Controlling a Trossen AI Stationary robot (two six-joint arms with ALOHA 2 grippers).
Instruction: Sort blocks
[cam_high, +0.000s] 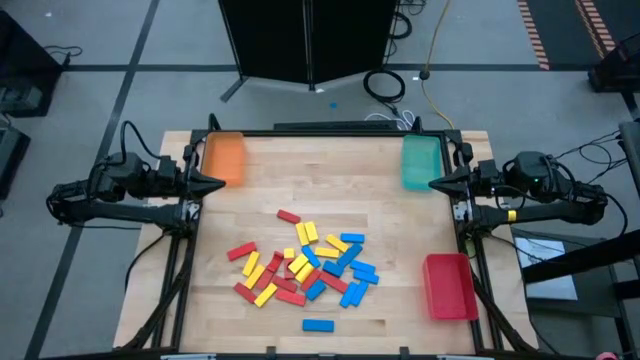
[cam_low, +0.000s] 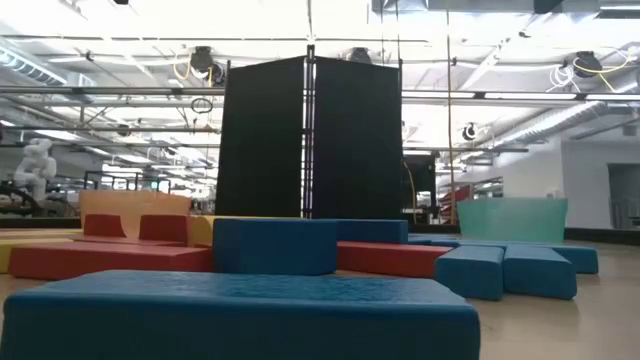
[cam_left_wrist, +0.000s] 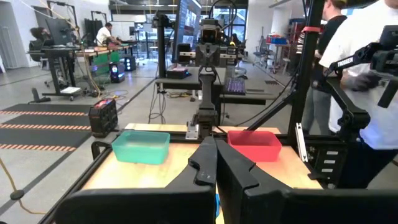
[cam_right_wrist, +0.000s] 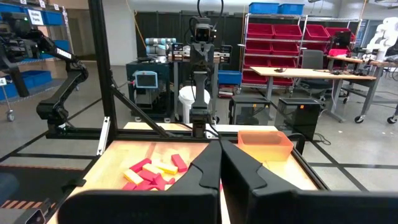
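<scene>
I see blocks (cam_high: 305, 265) heaped mid-counter (cam_high: 390, 215), one blue block (cam_high: 318, 325) alone nearer front edge. Orange tray (cam_high: 225, 158), teal tray (cam_high: 420, 162), red tray (cam_high: 449, 286) ring heap. Left gripper (cam_high: 216, 184) beside orange tray, right gripper (cam_high: 436, 183) beside teal tray: fingers shut, empty.

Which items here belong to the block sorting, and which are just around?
Job:
- blocks, red, yellow, blue, piled mid-table
- orange tray
- teal tray
- red tray

Not the job:
- black panel beyond the table
- coiled cable on the floor
</scene>
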